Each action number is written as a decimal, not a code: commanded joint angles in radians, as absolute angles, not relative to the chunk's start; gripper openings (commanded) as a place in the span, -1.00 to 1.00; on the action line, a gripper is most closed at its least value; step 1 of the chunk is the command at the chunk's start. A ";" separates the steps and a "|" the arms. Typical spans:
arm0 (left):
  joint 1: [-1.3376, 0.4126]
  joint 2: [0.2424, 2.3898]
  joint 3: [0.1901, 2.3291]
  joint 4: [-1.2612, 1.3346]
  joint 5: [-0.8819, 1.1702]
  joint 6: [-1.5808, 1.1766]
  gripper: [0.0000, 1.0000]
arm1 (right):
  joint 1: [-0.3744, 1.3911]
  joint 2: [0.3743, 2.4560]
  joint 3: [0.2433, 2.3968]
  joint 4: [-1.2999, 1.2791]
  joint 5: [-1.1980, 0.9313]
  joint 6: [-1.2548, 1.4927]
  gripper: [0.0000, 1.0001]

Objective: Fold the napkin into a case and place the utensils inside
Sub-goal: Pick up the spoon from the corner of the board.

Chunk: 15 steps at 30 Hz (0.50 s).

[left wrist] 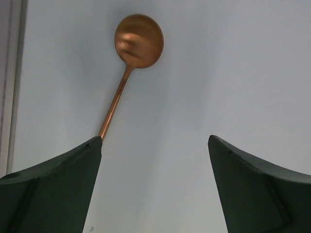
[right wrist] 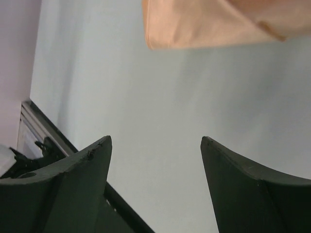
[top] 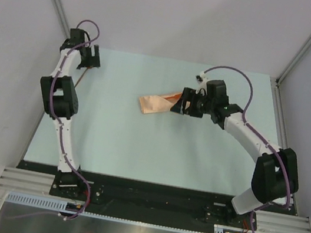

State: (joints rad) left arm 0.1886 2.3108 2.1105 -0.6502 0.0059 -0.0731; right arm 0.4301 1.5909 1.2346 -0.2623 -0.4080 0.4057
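Hovering over the far-left edge of the table (top: 139, 143), the left gripper (left wrist: 155, 138) has its jaws spread wide with nothing between them. Just below it the spoon (left wrist: 138, 41) lies flat, coppery bowl pointing away and the thin handle running back under the tip of one finger rather than through the gap. Across the table the right gripper (right wrist: 155, 138) is parted too and empty, parked just beside one end of the napkin (top: 157, 104), which sits near the middle as a narrow, layered bundle. From where I stand the folding looks done and the loading step is in hand: the spoon is well apart from the cloth and not yet inside. I can't spot the fork anywhere, so whether it is already tucked in I cannot tell. Next, I'd say, the left gripper needs to shift sideways so its fingers straddle that slim handle, drop to the tabletop, pinch it and carry it over, while the right one steadies the pouch's mouth.
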 commanded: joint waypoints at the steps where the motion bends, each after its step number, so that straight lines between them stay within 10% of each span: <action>1: 0.184 2.374 2.172 -0.612 -0.043 -0.003 0.86 | 0.431 1.499 1.125 -0.245 -0.463 0.382 0.58; 15: 0.222 2.537 2.360 -0.695 -0.127 -0.055 0.67 | 0.417 1.424 1.046 -0.209 -0.463 0.383 0.55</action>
